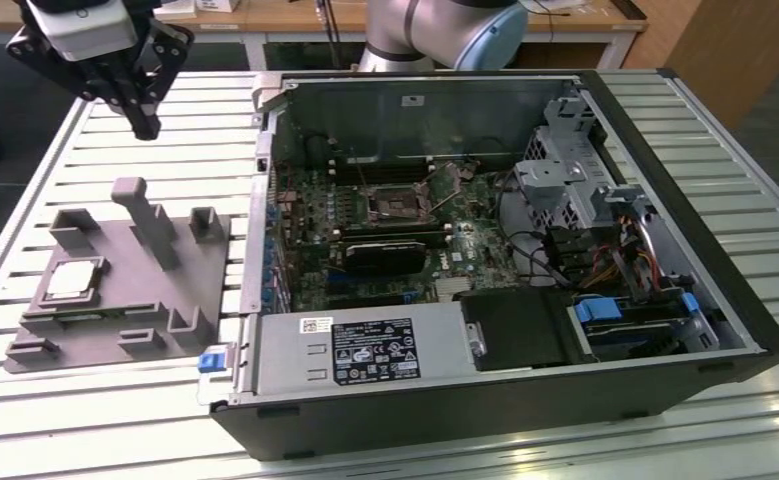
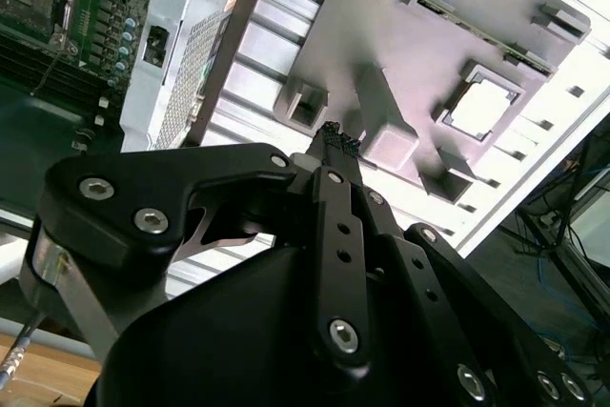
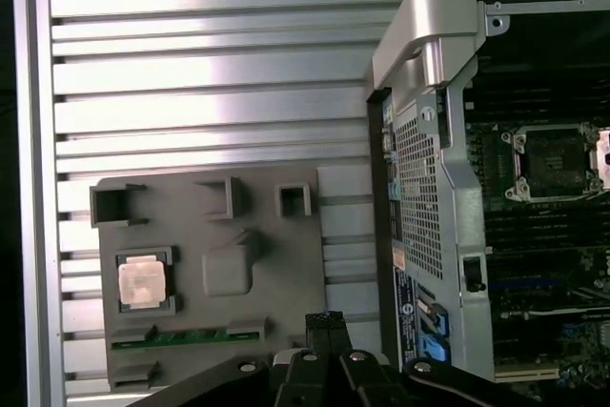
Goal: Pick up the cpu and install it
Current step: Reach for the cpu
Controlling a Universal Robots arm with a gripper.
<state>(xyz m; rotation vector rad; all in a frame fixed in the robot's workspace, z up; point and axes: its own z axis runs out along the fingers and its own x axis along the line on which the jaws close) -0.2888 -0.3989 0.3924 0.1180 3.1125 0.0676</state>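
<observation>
- Looks like a robotics lab or test workshop to me, definitely not someone's home or a regular office.
- Everything sits on a slatted aluminium table (image 1: 709,130), the extrusion-style bench you get in lab rigs.
- There's a grey industrial robot arm (image 1: 443,30) behind the work area in the exterior view, and its black gripper (image 1: 145,128) hangs over the slats.
- A desktop computer case (image 1: 496,410) lies on its side with the panel off and the motherboard (image 1: 389,220) bare.
- Just beside it is a grey plastic fixture plate (image 1: 109,300) with upright pegs, which looks custom-made.
- Wooden workbenches (image 1: 296,15) stand in the background, and loose cables (image 2: 572,245) run past the table's edge in the second wrist view.
</observation>
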